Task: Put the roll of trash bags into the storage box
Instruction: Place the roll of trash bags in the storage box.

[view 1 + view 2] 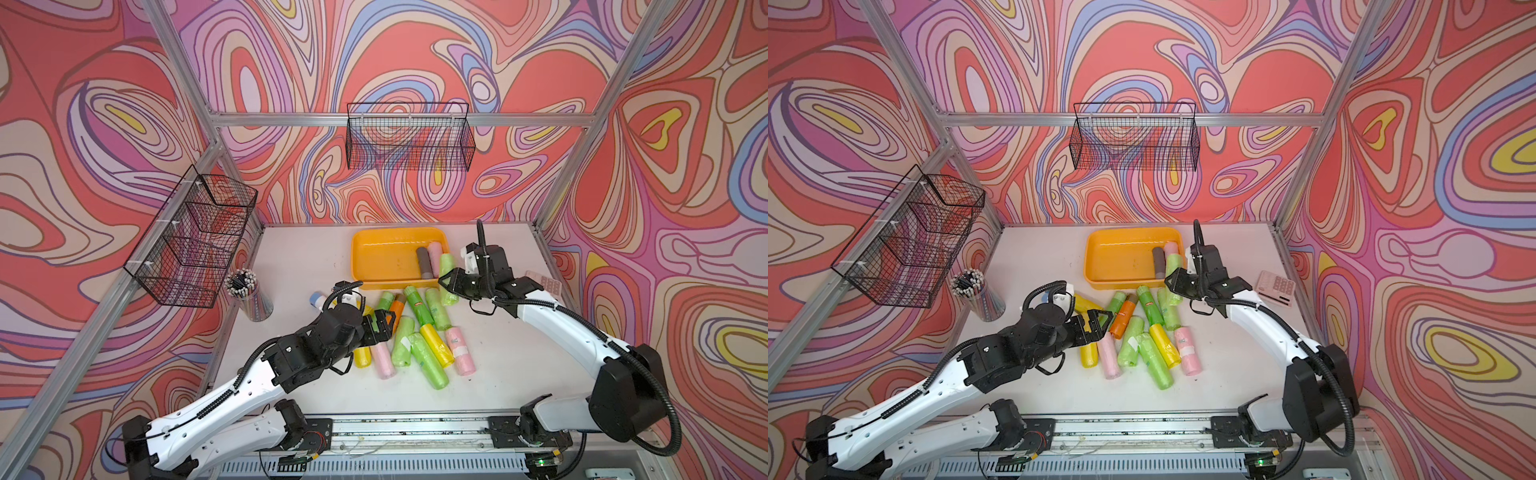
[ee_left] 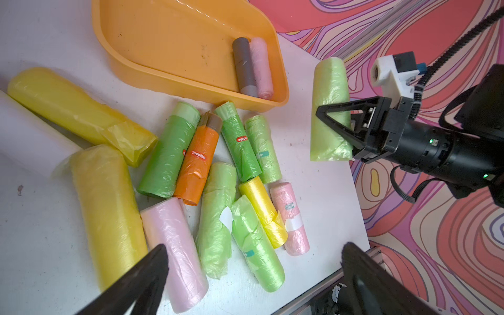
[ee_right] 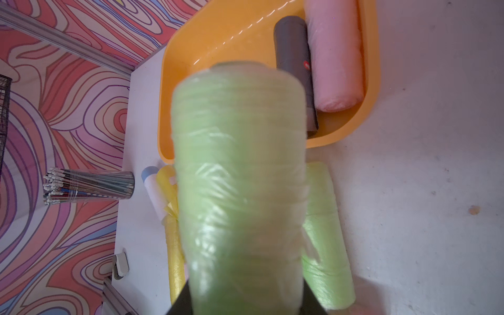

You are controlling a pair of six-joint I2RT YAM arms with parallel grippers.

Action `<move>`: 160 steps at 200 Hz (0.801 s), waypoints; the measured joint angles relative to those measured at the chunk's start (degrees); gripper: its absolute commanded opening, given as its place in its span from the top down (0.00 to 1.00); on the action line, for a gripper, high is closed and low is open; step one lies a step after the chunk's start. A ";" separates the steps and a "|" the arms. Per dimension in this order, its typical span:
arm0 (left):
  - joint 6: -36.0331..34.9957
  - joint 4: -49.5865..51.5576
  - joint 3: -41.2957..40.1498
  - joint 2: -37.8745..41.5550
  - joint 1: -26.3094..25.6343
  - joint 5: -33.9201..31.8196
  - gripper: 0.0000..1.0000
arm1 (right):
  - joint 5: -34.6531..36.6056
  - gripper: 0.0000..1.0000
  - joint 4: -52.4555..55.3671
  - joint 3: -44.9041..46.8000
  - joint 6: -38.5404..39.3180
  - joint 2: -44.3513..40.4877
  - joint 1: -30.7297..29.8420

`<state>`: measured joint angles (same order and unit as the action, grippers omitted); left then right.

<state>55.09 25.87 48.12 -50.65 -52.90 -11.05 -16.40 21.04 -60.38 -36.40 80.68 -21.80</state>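
My right gripper (image 1: 446, 281) (image 2: 336, 121) (image 3: 246, 300) is shut on a light green roll of trash bags (image 1: 446, 262) (image 1: 1173, 262) (image 2: 330, 90) (image 3: 240, 177). It holds the roll off the table, by the near right corner of the orange-yellow storage box (image 1: 358, 257) (image 1: 1094, 257) (image 2: 109, 43) (image 3: 171, 90). A grey roll (image 1: 424, 262) and a pink roll (image 1: 435, 250) lie side by side against the box's right wall. My left gripper (image 1: 385, 325) (image 1: 1102, 321) (image 2: 256, 252) is open and holds nothing, above the left side of the pile of loose rolls.
Several green, yellow, pink and orange rolls (image 1: 419, 340) lie heaped in front of the box. A cup of pencils (image 1: 249, 295) stands at the left, a pink calculator (image 1: 1277, 286) at the right edge. Black wire baskets (image 1: 195, 237) (image 1: 409, 137) hang on the frame.
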 measured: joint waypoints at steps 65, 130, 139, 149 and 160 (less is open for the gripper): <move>-1.31 3.61 1.46 1.11 0.00 -3.50 0.00 | -0.20 0.87 -2.21 -4.59 -0.68 5.25 -2.03; -1.51 6.54 1.51 3.74 0.00 -6.78 0.00 | 0.00 0.89 -4.02 -11.56 -0.68 13.35 -4.55; -1.53 6.84 1.51 3.78 0.00 -7.15 0.00 | 0.11 0.89 -4.26 -12.74 -0.57 14.82 -4.76; -1.66 7.17 1.51 3.76 0.00 -7.45 0.00 | 0.22 0.89 -4.37 -13.97 -0.35 16.52 -5.01; -1.92 7.41 1.51 3.76 0.00 -7.74 0.00 | 0.44 0.90 -4.37 -15.45 -0.11 18.45 -5.27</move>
<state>53.17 33.28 49.63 -46.89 -52.90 -18.79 -15.97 16.67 -75.83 -36.51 99.13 -27.07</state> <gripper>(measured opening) 0.999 0.347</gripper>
